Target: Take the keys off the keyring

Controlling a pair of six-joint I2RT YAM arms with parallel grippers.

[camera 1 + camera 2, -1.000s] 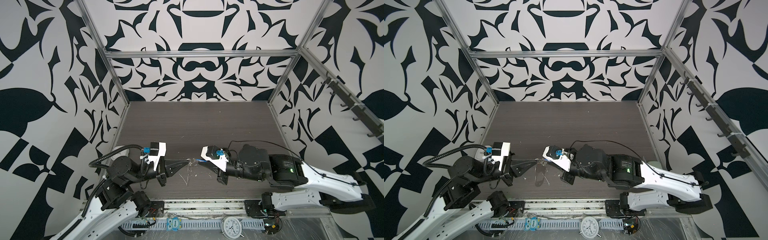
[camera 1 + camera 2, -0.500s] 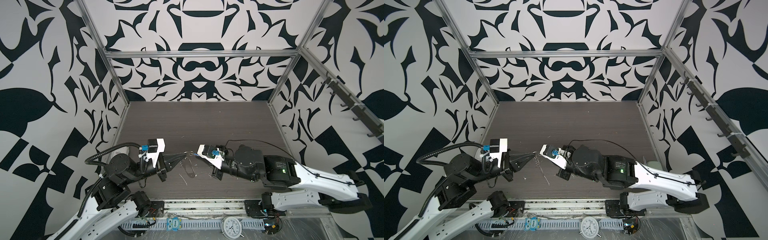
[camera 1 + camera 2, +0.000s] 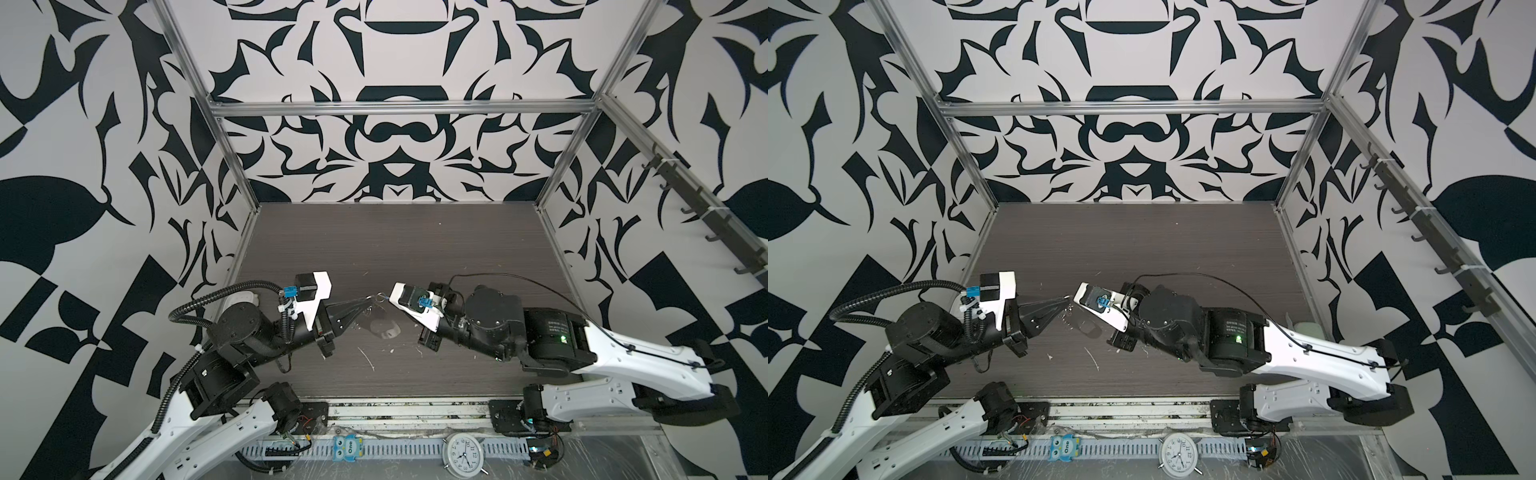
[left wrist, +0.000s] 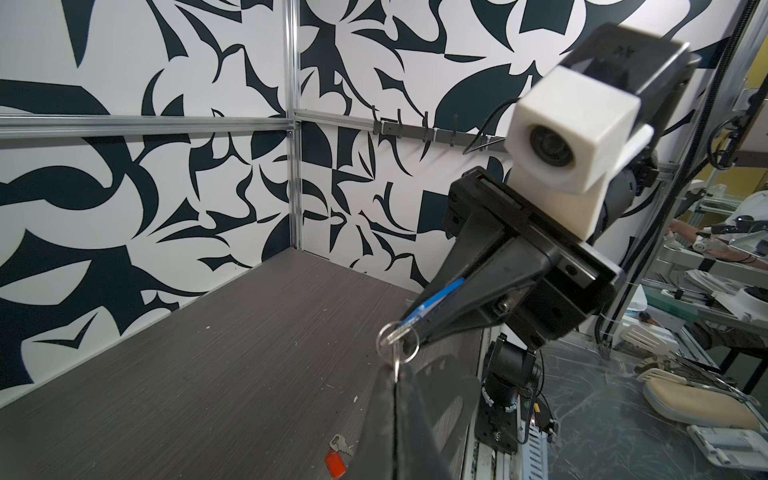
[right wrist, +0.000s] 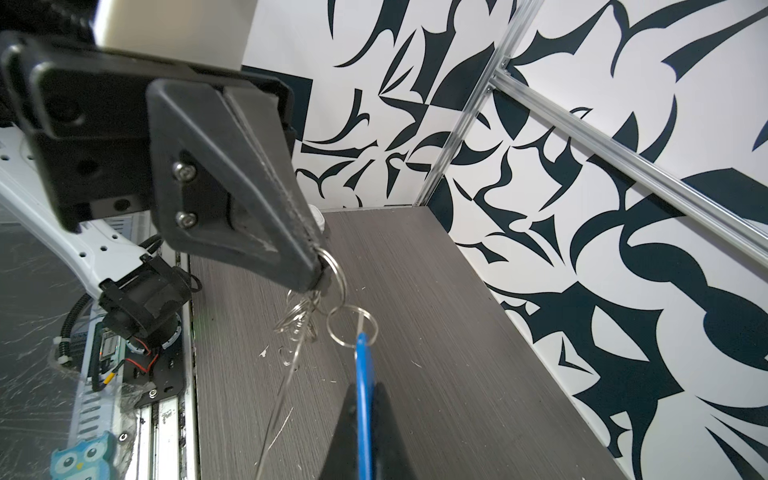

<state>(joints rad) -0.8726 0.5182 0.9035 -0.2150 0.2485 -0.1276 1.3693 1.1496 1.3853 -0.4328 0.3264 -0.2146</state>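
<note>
Both grippers meet tip to tip above the front middle of the table (image 3: 395, 249). My left gripper (image 4: 395, 376) is shut on a silver ring of the keyring (image 5: 300, 320), whose metal clips and thin strap hang below its tip (image 3: 370, 306). My right gripper (image 5: 362, 388) is shut on the blue tag (image 5: 364, 374) of one of the keys, edge on between its fingers. That tag's split ring (image 5: 351, 326) touches the held ring; I cannot tell if they are linked. The key with the red-orange tag (image 4: 336, 462) lies loose on the table below the grippers.
White scraps (image 3: 368, 359) dot the dark table near its front edge. An owl eraser (image 3: 347, 448) and a small clock (image 3: 462, 457) sit on the rail in front. A rail of hooks (image 3: 706, 208) runs along the right wall.
Both grippers have shifted a little toward the back together, staying shut tip to tip. The hanging clips swung with them.
</note>
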